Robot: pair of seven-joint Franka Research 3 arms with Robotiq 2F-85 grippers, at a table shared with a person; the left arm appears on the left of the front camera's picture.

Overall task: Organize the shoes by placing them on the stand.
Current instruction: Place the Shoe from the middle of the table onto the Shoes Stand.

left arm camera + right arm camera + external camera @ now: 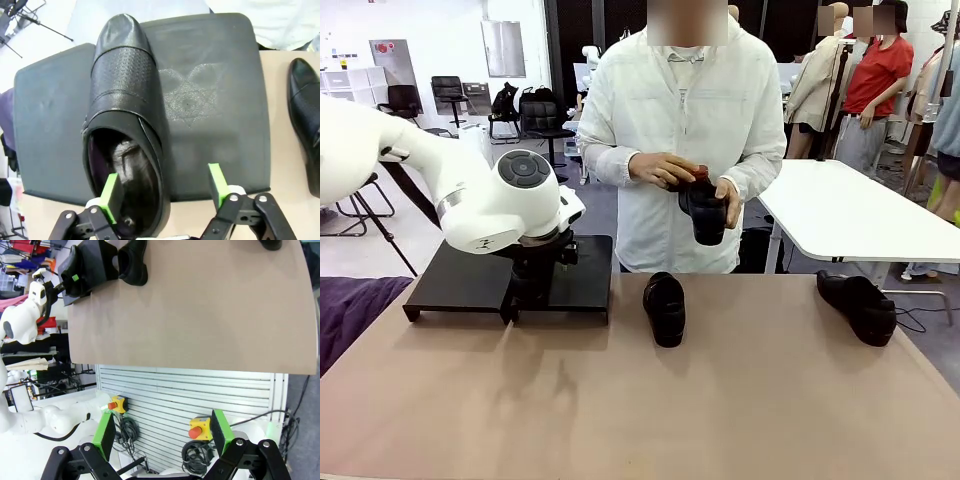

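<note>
One black shoe (125,100) lies on the black stand (210,100), toe pointing away from the left wrist camera. My left gripper (163,187) is open at its heel end: one green pad sits in the shoe's opening, the other stands clear to the side over the stand. In the front view, my left arm (510,200) hangs over the stand (460,280). A second shoe (665,308) rests mid-table, and a third (858,305) at the right. The person holds another shoe (705,208) in both hands. My right gripper (162,432) is open, off the table's near edge.
The person stands at the far side behind the table (620,400). A white table (850,215) stands at the back right. Below the table's near edge, the right wrist view shows a slatted wall (200,390) with two yellow stop buttons (200,429).
</note>
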